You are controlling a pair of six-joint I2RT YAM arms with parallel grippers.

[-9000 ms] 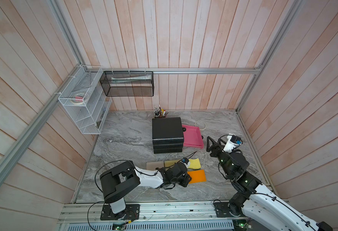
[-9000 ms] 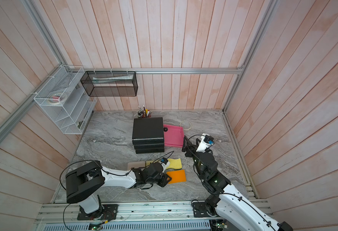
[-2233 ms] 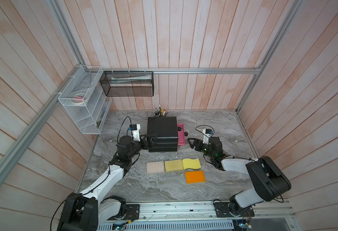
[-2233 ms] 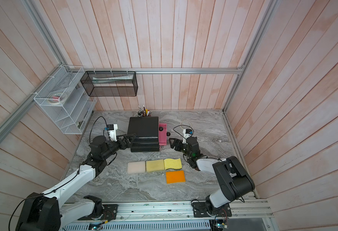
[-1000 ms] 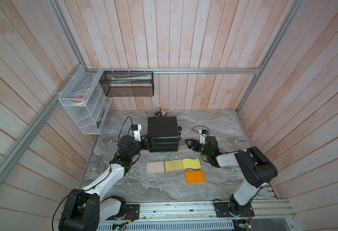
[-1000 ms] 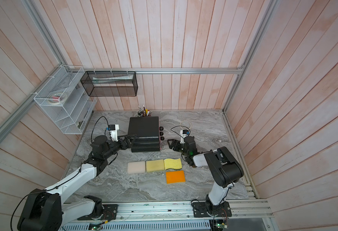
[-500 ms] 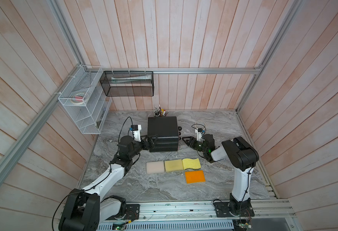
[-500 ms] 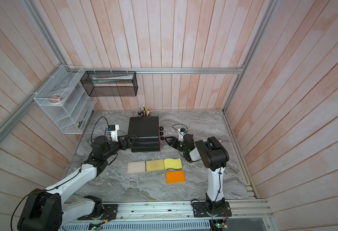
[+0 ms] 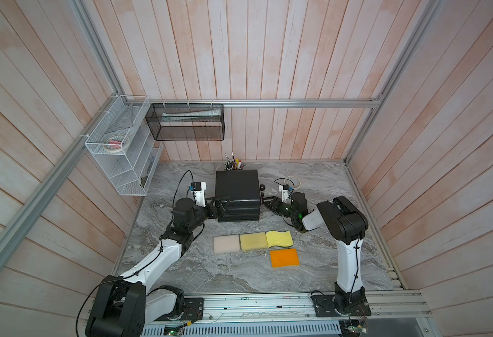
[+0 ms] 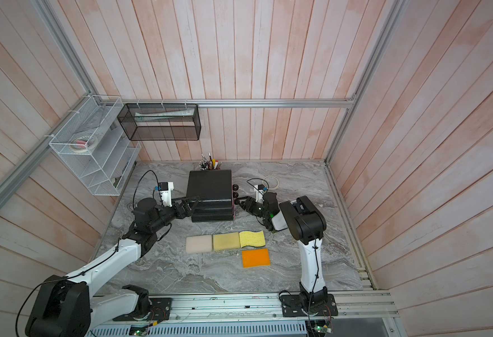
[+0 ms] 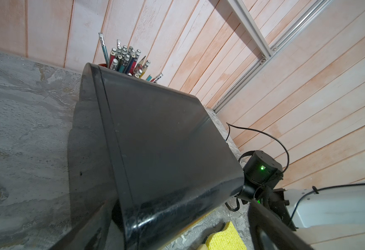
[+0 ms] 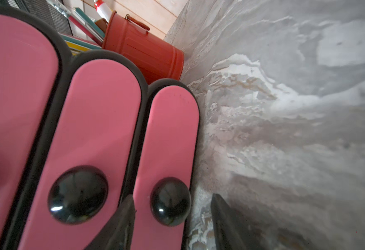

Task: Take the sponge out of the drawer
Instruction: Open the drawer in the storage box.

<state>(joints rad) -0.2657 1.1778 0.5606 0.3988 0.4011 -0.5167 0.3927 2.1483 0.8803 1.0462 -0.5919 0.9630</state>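
**Drawer unit**: black, with three pink fronts. It is set at the middle of the desk's far edge, and a red pencil pot is stood behind it. All three fronts appear shut.

**Sponge:** not visible. It is judged to lie inside a shut drawer, but which one cannot be told. Four loose sponges are laid out toward the desk's middle, apart from the unit.

**Right gripper**: the fingers are held apart on either side of the knob of the lowest drawer. A gap is seen on each side, and nothing is gripped.

**Left gripper**: the jaws are spread wide at the unit's opposite side. Contact cannot be confirmed.

**Hazards, as judged:**
- The knob is round and glossy, so a pinch set too near its crown may be squeezed off.
- The outer finger is carried close to the desk and may be scraped along it.
- If the unit is not braced, it may be dragged rather than the drawer drawn out.
- The wrong drawer may be opened.
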